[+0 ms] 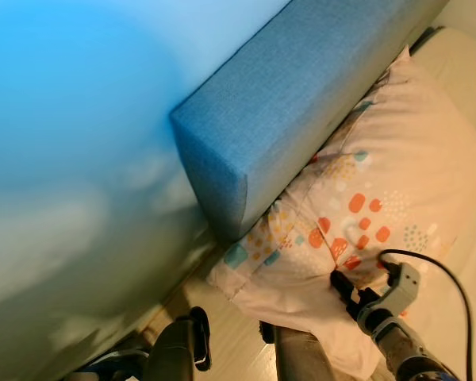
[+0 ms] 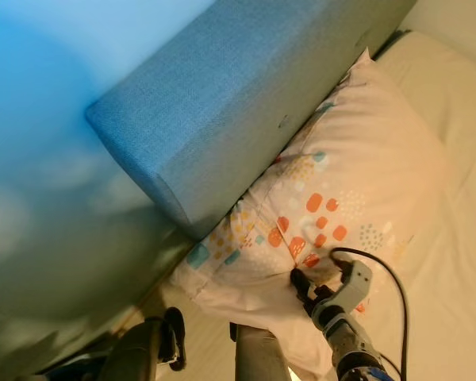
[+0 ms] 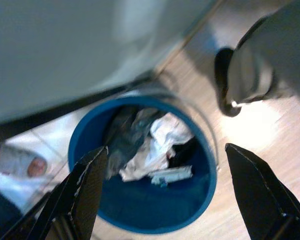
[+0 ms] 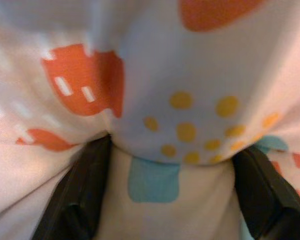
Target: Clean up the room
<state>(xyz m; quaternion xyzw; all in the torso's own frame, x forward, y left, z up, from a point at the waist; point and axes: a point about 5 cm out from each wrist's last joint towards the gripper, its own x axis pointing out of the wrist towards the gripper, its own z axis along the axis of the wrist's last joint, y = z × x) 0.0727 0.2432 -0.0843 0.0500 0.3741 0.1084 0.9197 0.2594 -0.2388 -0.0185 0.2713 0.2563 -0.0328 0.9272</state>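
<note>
A white pillow [image 1: 381,182] printed with orange, teal and yellow shapes lies on the cream bed [image 2: 452,103], leaning against a blue upholstered headboard [image 1: 301,87]. My right gripper [image 1: 343,284] is at the pillow's near edge, open, its parted fingers pressed into the cover. In the right wrist view the pillow fabric [image 4: 175,125] bulges between the two black fingers [image 4: 75,195]. My left gripper [image 3: 166,149] hangs open above a blue waste bin [image 3: 140,210] holding crumpled paper and wrappers [image 3: 150,150].
A pale wall [image 1: 63,159] rises left of the headboard. A strip of wooden floor [image 1: 238,341] runs between wall and bed, with my grey legs [image 1: 301,357] and a black foot [image 1: 200,337] on it. The bin's rim [image 1: 103,369] shows at the lower left.
</note>
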